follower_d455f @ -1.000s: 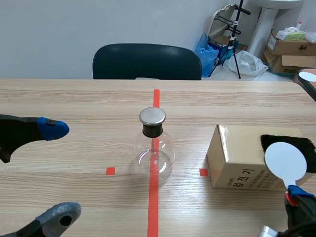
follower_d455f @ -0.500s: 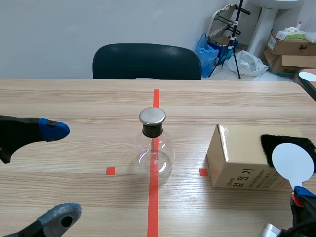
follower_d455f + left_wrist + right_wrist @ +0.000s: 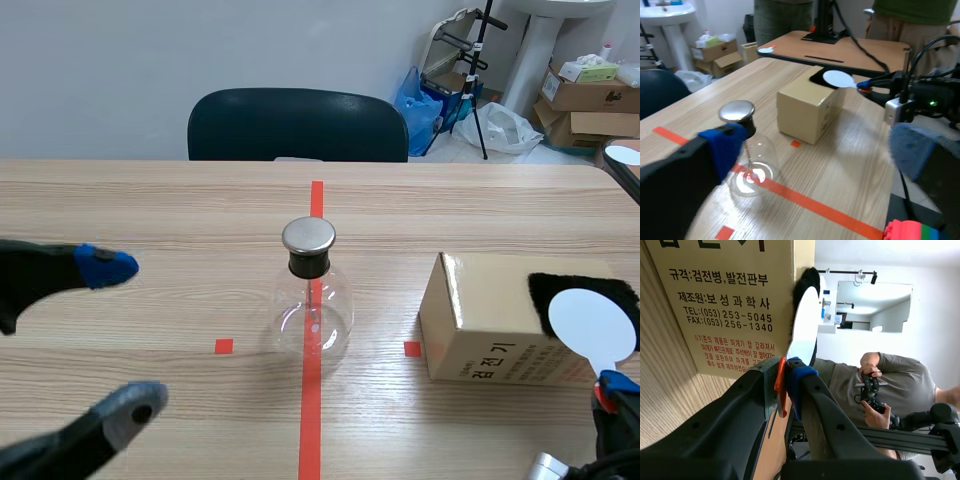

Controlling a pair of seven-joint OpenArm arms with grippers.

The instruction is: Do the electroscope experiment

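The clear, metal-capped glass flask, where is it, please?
Scene view: the flask stands at centre on the red tape line, left of the tan cardboard box.

Left gripper (image 3: 120, 335), lower left of scene: thick black fingers, one pad blue (image 3: 105, 266), the other grey (image 3: 135, 405). Right gripper (image 3: 786, 367): same black fingers, blue pad (image 3: 799, 374). Right arm, right side of left wrist view: silver block (image 3: 895, 111), green LED (image 3: 932, 103), black cables (image 3: 920, 54).
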